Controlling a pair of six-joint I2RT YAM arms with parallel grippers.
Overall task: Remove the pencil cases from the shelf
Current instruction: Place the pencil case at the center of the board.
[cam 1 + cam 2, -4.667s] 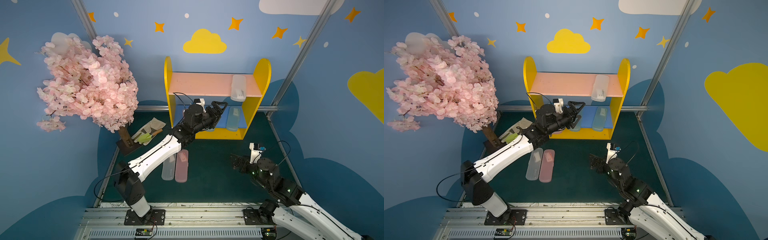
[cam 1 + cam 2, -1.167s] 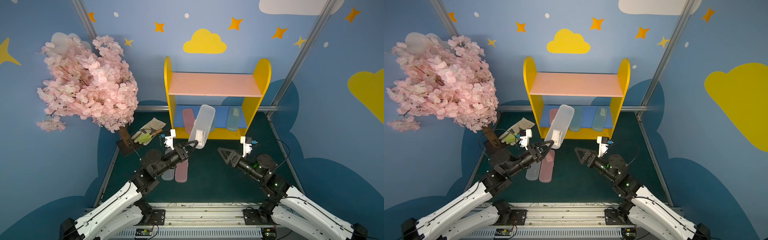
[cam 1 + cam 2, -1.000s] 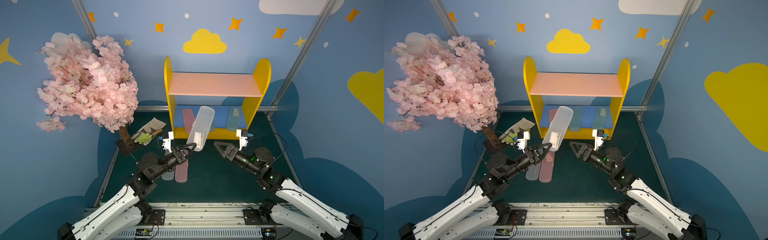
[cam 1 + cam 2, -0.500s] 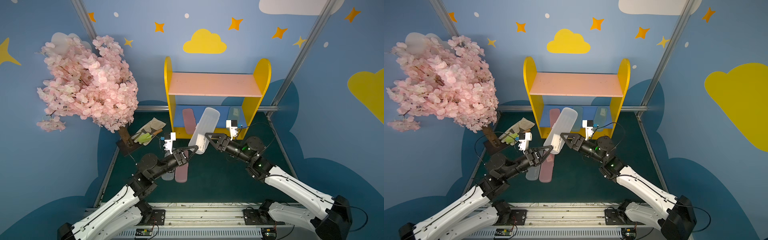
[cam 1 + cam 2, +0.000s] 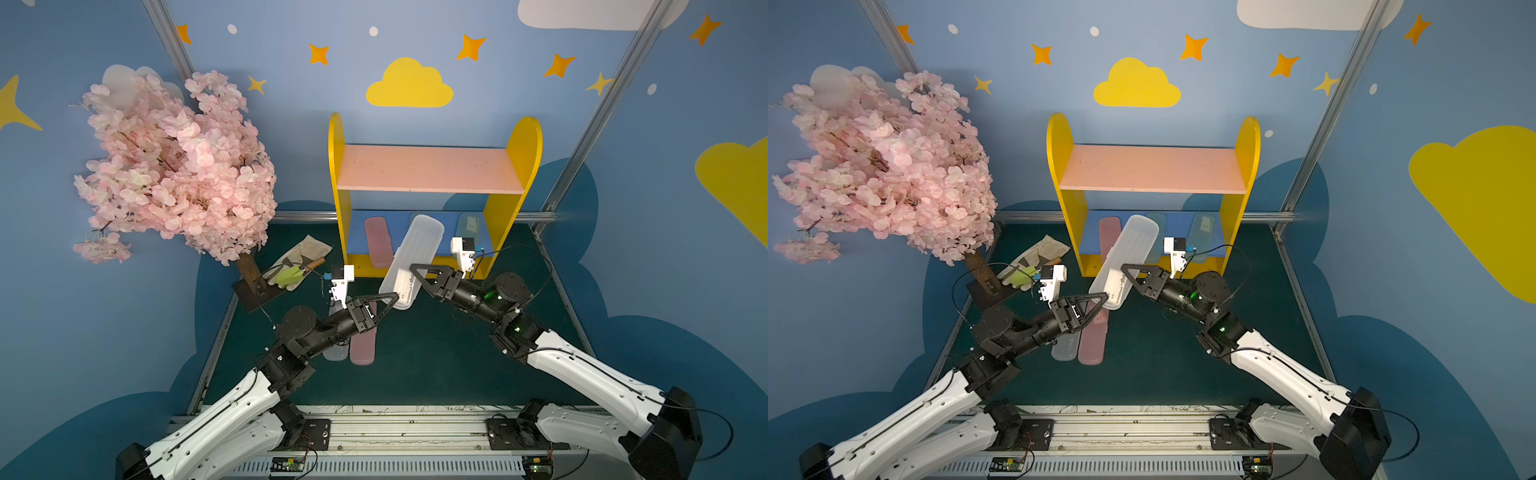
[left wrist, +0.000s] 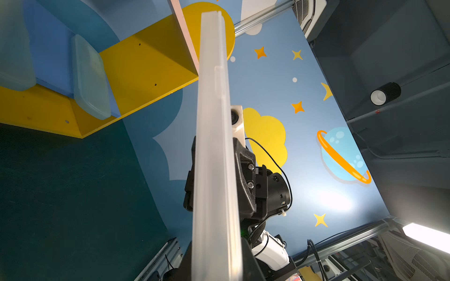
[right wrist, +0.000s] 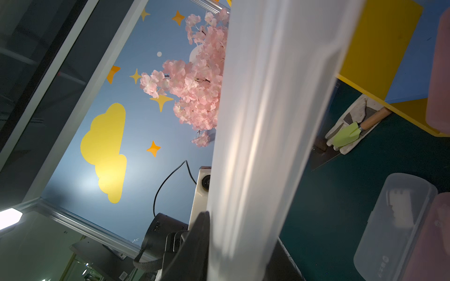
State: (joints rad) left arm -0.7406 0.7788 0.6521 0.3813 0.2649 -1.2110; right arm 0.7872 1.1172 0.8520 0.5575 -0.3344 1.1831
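A clear-white pencil case (image 5: 413, 257) (image 5: 1129, 253) hangs tilted in the air in front of the shelf (image 5: 521, 149). My left gripper (image 5: 395, 295) (image 6: 216, 255) is shut on its lower end. My right gripper (image 5: 412, 269) (image 7: 241, 250) is shut on it just above, from the other side. The shelf's pink upper board is bare. On the blue lower board lie a pink case (image 5: 377, 241) and a teal case (image 5: 467, 226); another teal one (image 5: 1156, 220) is partly hidden behind the held case. A clear case (image 5: 336, 353) and a pink case (image 5: 363, 345) lie on the green floor.
A pink blossom tree (image 5: 174, 166) on a dark base stands at the left. A glove with a green trowel (image 5: 291, 270) lies between the tree and the shelf. Metal frame posts rise at both back corners, and a rail (image 5: 395, 432) runs along the front.
My right gripper has reached up and left to the held case and closed on it. My left gripper has closed on the case and carried it off the shelf's upper board.
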